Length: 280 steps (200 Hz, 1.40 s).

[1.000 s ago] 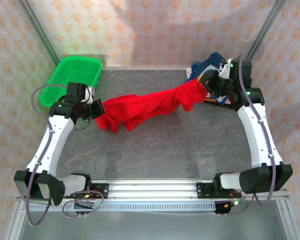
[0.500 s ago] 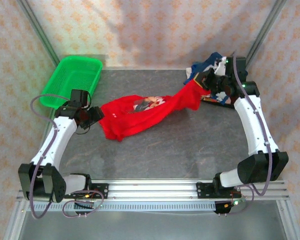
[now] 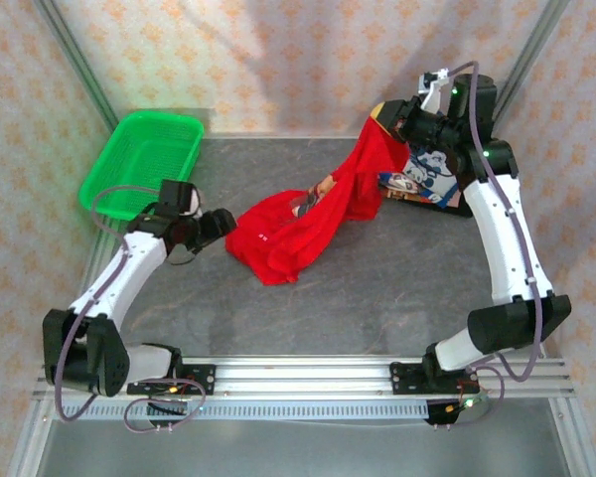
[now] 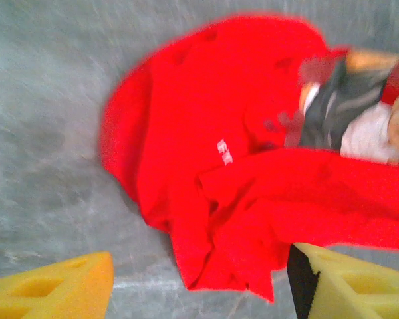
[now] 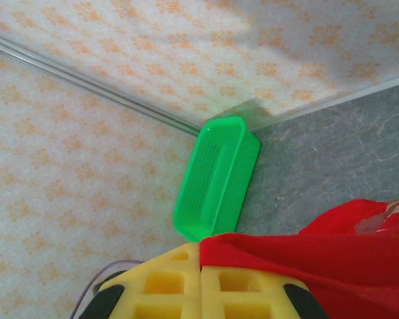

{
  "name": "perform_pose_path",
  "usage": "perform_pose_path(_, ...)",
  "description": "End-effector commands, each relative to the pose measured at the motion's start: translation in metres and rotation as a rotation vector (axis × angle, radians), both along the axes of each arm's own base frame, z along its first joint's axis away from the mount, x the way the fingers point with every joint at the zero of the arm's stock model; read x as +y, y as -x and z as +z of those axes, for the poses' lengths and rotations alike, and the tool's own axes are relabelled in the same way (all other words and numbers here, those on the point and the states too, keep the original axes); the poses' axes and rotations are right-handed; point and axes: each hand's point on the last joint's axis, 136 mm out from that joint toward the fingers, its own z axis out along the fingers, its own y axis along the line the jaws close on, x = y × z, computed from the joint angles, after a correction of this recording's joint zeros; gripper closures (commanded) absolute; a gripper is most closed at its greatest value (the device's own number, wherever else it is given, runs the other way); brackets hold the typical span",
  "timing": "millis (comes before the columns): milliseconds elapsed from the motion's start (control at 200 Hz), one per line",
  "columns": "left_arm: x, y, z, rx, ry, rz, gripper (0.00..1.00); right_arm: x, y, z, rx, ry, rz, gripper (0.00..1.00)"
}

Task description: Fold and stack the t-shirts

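Item under inspection: the red t-shirt (image 3: 278, 238). Most of it lies in a crumpled heap at the middle of the table (image 3: 377, 298), with part of the printed front showing. One end is drawn up and away to the far right, where it hangs raised off the surface. The garment is neither flat nor folded.

Right gripper (image 3: 392, 124): pressed together on that raised end. In the right wrist view the red cloth comes out from between the closed yellow pads (image 5: 159, 282).

Left gripper (image 3: 223, 224): spread, above the table, just left of the heap. In the left wrist view its fingers (image 4: 53, 289) stand wide apart with the red cloth lying ahead of them and nothing gripped.

Surroundings: a navy t-shirt (image 3: 422, 179) with white cartoon print lies at the far right, under the right arm. A green basket (image 3: 159, 116) stands at the far left, well apart from the cloth.

Assessment: the step in hand appears to be spreading the red shirt for folding. Only one end is secured.

Next move calls for: the left gripper to find a hem or shoulder edge in the near-left of the heap and close on a single layer. The two arms would then draw apart and lower the shirt flat. Taking a bunched fold would leave it twisted.
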Motion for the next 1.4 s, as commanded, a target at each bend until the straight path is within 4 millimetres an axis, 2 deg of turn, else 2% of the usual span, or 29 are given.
perform_pose_path(0, -0.050, -0.007, 0.000, -0.047, 0.067, -0.141, 0.30, 0.002, -0.002, 0.009, -0.035, -0.023, 0.014, 1.00)
perform_pose_path(165, -0.109, -0.027, 0.002, -0.117, 0.111, -0.280, 0.29, 0.012, 0.003, 0.043, -0.107, -0.094, 0.074, 1.00)
perform_pose_path(290, -0.144, -0.049, 0.014, -0.180, 0.098, -0.347, 0.27, 0.025, 0.015, 0.097, -0.224, -0.232, 0.160, 1.00)
perform_pose_path(340, -0.155, -0.061, 0.027, -0.225, 0.108, -0.351, 0.25, 0.030, 0.024, 0.125, -0.283, -0.281, 0.204, 1.00)
perform_pose_path(405, -0.166, -0.075, 0.052, -0.313, 0.122, -0.342, 0.21, 0.035, 0.036, 0.155, -0.341, -0.306, 0.242, 1.00)
perform_pose_path(525, -0.174, -0.094, 0.102, -0.465, 0.119, -0.324, 0.18, 0.042, 0.049, 0.187, -0.388, -0.301, 0.279, 1.00)
perform_pose_path(681, -0.163, -0.106, 0.152, -0.607, 0.054, -0.289, 0.17, 0.046, 0.052, 0.204, -0.410, -0.299, 0.292, 1.00)
perform_pose_path(851, -0.164, -0.109, 0.202, -0.703, 0.042, -0.310, 0.18, 0.046, 0.056, 0.226, -0.442, -0.343, 0.308, 1.00)
perform_pose_path(956, -0.164, -0.103, 0.233, -0.768, 0.074, -0.315, 0.18, 0.045, 0.060, 0.240, -0.472, -0.376, 0.318, 1.00)
perform_pose_path(1071, -0.175, -0.090, 0.260, -0.804, 0.148, -0.382, 0.18, 0.045, 0.061, 0.249, -0.481, -0.415, 0.329, 1.00)
perform_pose_path(1171, -0.192, -0.073, 0.268, -0.799, 0.223, -0.484, 0.18, 0.046, 0.052, 0.241, -0.453, -0.409, 0.320, 1.00)
perform_pose_path(1271, -0.202, -0.058, 0.252, -0.759, 0.210, -0.569, 0.17, 0.049, 0.043, 0.234, -0.411, -0.420, 0.325, 1.00)
perform_pose_path(1396, -0.206, -0.064, 0.225, -0.688, 0.164, -0.585, 0.18, 0.057, 0.048, 0.234, -0.409, -0.428, 0.359, 1.00)
